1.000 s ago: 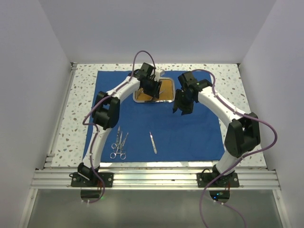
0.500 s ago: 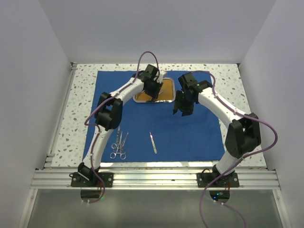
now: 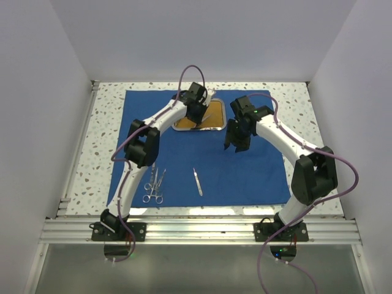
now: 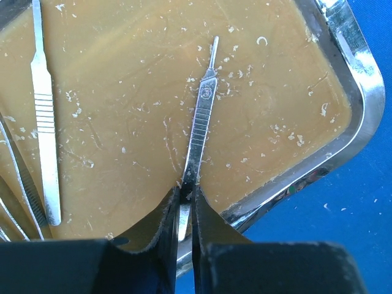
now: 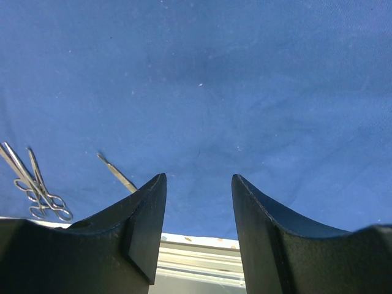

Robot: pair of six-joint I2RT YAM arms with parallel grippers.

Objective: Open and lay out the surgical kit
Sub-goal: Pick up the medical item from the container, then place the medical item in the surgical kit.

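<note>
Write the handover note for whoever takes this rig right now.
Left gripper: shut on the near end of a scalpel handle lying in the tray.
Right gripper: open, empty, above the cloth, right of the tray.
Done: cloth spread flat; two scissors-like tools and one slim handle laid out near its front edge.
Left: lift out the gripped handle, then the second handle and the thin tools at the tray's left edge.

Only a small round stamped mark (image 4: 207, 93) shows, on the steel handle (image 4: 197, 131) ahead of the left gripper (image 4: 185, 199); it is unreadable.
</note>
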